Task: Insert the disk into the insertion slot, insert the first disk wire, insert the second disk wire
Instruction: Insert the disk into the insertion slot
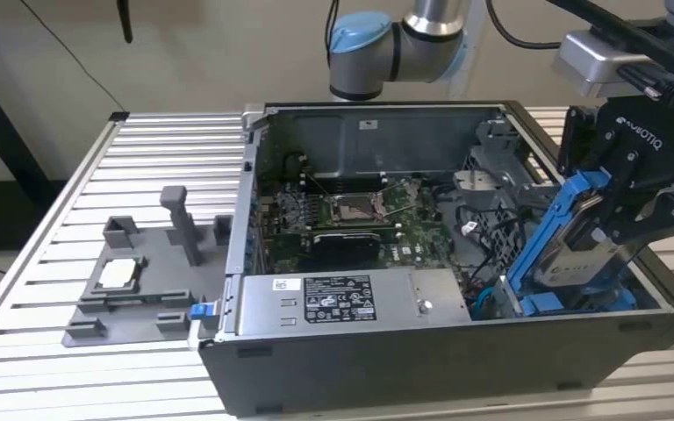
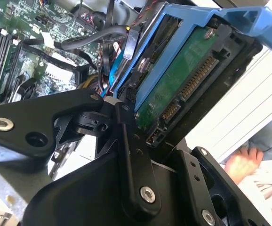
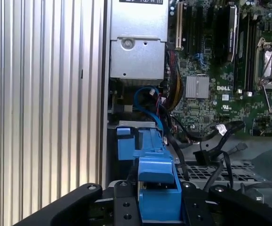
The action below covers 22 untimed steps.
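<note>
Gripper (image 1: 604,230) clamping disk (image 1: 571,261), tilted (connector pins (image 2: 199,80) in second wrist view)

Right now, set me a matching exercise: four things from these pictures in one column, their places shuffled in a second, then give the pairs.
1. hard drive
2. silver power supply
3. processor socket
4. grey fixture

A. on the slatted table, at the exterior view's left of the computer case
B. mid-motherboard
C. tilted, clamped in the gripper
D. against the case's near wall

Pairs: 1-C, 2-D, 3-B, 4-A.
</note>
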Available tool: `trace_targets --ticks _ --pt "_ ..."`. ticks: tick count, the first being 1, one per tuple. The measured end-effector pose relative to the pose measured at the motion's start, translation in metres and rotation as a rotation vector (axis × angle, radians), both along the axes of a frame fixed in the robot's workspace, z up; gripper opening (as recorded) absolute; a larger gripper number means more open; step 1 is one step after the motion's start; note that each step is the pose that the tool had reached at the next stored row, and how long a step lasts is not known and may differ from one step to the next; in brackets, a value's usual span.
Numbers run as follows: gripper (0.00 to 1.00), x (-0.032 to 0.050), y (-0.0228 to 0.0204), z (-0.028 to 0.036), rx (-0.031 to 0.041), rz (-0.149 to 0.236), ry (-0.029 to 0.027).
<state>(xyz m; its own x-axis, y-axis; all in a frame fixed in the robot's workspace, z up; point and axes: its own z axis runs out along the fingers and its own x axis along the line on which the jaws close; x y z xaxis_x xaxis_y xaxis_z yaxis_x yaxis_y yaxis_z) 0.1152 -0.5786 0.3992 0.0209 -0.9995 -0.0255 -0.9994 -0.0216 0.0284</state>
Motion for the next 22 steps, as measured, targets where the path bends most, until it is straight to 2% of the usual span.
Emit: trace_targets --ticks 13,16,22 --pt "0.33 -0.0008 0.0001 -0.0235 0.0 0.003 0.0" --pt "0.33 -0.0009 0.0001 -0.0244 0.0008 0.002 -0.0054" --pt "0.33 -0.0008 0.0001 -0.0245 0.001 0.003 -0.0058"
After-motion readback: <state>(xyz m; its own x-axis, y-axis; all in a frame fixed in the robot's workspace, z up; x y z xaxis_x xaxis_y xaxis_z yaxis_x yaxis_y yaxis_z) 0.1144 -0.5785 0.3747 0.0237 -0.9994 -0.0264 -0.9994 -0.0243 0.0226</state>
